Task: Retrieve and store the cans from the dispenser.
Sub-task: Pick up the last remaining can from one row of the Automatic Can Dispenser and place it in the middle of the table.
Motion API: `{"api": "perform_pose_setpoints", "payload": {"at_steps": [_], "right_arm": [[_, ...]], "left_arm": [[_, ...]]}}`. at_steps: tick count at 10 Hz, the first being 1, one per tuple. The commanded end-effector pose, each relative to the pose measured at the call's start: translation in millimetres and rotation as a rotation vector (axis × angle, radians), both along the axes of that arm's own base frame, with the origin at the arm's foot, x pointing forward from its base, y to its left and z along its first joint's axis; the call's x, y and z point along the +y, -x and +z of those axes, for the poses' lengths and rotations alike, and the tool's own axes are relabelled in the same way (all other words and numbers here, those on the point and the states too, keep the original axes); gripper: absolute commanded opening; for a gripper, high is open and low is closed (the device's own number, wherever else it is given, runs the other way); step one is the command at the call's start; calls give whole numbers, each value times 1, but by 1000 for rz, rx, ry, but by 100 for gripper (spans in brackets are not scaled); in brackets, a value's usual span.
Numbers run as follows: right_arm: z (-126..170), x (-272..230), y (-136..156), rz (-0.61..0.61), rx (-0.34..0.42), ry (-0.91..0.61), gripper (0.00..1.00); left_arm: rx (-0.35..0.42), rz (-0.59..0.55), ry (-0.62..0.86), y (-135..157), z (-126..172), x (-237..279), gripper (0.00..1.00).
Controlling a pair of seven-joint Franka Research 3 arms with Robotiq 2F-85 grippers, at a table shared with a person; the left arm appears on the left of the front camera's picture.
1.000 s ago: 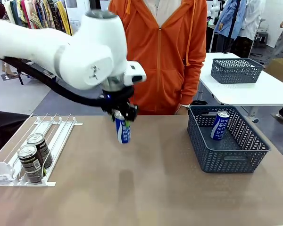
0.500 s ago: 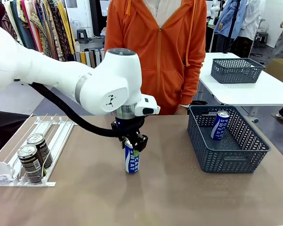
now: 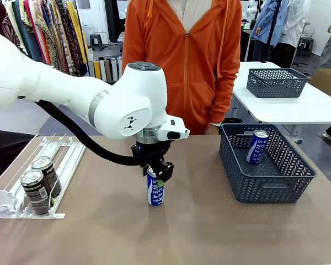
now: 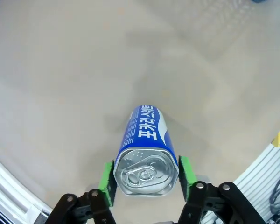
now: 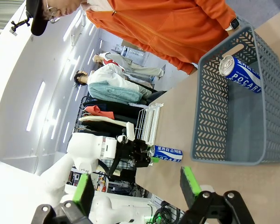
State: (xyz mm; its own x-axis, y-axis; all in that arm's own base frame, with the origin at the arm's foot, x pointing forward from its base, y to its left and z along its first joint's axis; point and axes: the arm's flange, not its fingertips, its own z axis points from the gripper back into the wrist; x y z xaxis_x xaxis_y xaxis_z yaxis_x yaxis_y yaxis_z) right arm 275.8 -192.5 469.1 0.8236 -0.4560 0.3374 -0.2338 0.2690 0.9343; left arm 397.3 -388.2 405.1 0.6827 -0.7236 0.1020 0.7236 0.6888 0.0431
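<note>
Over the last second the left arm has brought the blue can (image 3: 155,190) down out of the air. It now stands upright on the bench (image 3: 187,234), about midway between the rack (image 3: 66,148) and the grey basket (image 3: 267,190) and well apart from both. The left pincer (image 3: 156,177) sits over the can's silver top. In the left wrist view its green pads (image 4: 108,183) lie right against the can's sides, but we cannot tell whether they are gripping it or letting it go. The right pincer (image 5: 136,186) stands wide open with nothing between its pads.

By our reckoning the task is near its middle. One blue can (image 3: 257,146) is tilted inside the basket, the second is out of the rack but not stored, and two dark cans (image 3: 39,182) wait at the near end of the rack.

The lower part of the can in the basket is hidden behind the basket's wall, but we can see that it rests leaning against the side. The arm's bulk covers part of the person in orange (image 3: 182,55).
</note>
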Motion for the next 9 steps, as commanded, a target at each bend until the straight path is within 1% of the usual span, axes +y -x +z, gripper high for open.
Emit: {"api": "perform_pose_setpoints", "payload": {"at_steps": [1,2,3,4,5,6,7,8,9], "right_arm": [[5,2,-3,-11,-12,-24,100],[5,2,-3,-11,-12,-24,100],[5,2,-3,-11,-12,-24,100],[5,2,-3,-11,-12,-24,100],[5,2,-3,-11,-12,-24,100],[5,2,-3,-11,-12,-24,100],[5,2,-3,-11,-12,-24,100],[5,2,-3,-11,-12,-24,100],[5,2,-3,-11,-12,-24,100]], "left_arm": [[-39,-13,19,3,4,9,100],[-38,1,53,2,15,13,100],[-39,12,90,1,33,20,100],[-39,32,134,0,58,34,100],[-6,46,197,-1,90,59,100],[53,80,260,-5,127,97,100],[96,119,361,-13,154,139,100],[179,128,464,-26,174,187,100],[263,152,568,-39,185,240,100]]}}
